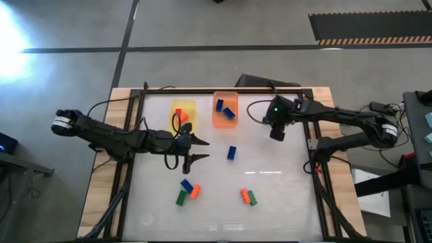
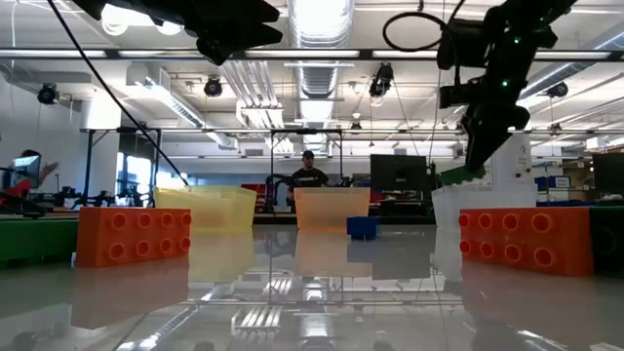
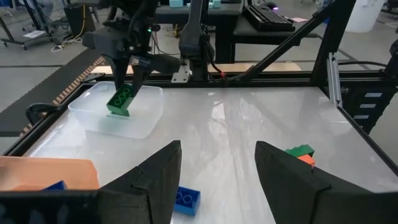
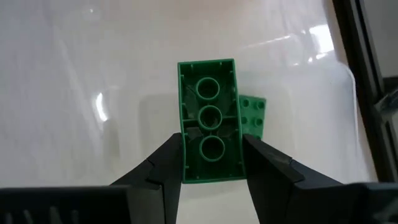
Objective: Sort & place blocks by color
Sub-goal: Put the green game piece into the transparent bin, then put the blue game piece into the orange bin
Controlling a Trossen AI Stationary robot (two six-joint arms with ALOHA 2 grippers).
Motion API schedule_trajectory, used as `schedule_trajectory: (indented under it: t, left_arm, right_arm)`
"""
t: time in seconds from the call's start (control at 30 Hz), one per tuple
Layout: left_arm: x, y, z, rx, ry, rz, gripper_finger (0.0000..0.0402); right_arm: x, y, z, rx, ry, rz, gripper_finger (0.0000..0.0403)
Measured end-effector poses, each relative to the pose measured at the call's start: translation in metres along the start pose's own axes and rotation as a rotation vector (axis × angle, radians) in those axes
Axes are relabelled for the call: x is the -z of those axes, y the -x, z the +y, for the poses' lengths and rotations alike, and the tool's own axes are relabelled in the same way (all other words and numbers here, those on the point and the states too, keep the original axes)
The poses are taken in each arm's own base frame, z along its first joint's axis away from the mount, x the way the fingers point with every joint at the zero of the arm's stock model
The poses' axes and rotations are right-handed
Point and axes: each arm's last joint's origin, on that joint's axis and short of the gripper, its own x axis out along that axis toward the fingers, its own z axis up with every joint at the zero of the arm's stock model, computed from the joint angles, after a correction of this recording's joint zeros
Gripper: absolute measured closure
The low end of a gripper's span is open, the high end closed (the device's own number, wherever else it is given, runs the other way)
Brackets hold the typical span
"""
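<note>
- Right tool (image 4: 210, 163): clamped on one green studded plastic brick (image 4: 209, 129), gripping its long sides, hollow underside to the wrist camera. Hangs above the clear translucent plastic tray (image 3: 118, 112) at the bench's far right.
- One more green brick in the clear tray (image 4: 252, 115), lying flat, just beside the held one in the right wrist view.
- Left tool (image 1: 196, 149): fingers spread apart, nothing between them, mid-bench left of centre.
- Yellow translucent tray (image 1: 183, 108): two orange bricks inside (image 1: 181, 117).
- Orange translucent tray (image 1: 226, 116): two blue bricks (image 1: 224, 109).
- Loose on the white bench (image 1: 283, 196): one lone blue brick (image 1: 231, 153) mid-bench.
- Near-left cluster of three (image 1: 187, 190): one blue, one orange, one green, close together.
- Near-right pair (image 1: 248, 196): one orange and one green, side by side, touching.
- Visible totals: four green, four orange, four blue.
</note>
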Motion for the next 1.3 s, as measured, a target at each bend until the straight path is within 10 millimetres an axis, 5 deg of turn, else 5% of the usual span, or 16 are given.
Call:
schedule_trajectory:
  t: [0.47, 0.7, 0.97, 1.3]
  left_arm:
    - [0.000, 0.000, 0.000, 0.000, -0.001, 0.002, 0.0212]
    - [0.001, 0.000, 0.000, 0.000, -0.002, 0.005, 0.0212]
    - [0.001, 0.000, 0.000, -0.001, 0.000, 0.004, 0.0212]
    - [0.007, -0.002, 0.001, -0.035, 0.034, 0.024, 0.0212]
  right_arm:
    - [0.012, -0.033, -0.009, -0.036, -0.044, 0.138, 0.0266]
    - [0.011, -0.043, -0.008, -0.045, -0.045, 0.171, 0.0232]
    - [0.011, -0.039, -0.009, -0.040, -0.064, 0.157, 0.0205]
    - [-0.005, -0.012, -0.008, -0.022, -0.159, 0.051, 0.0220]
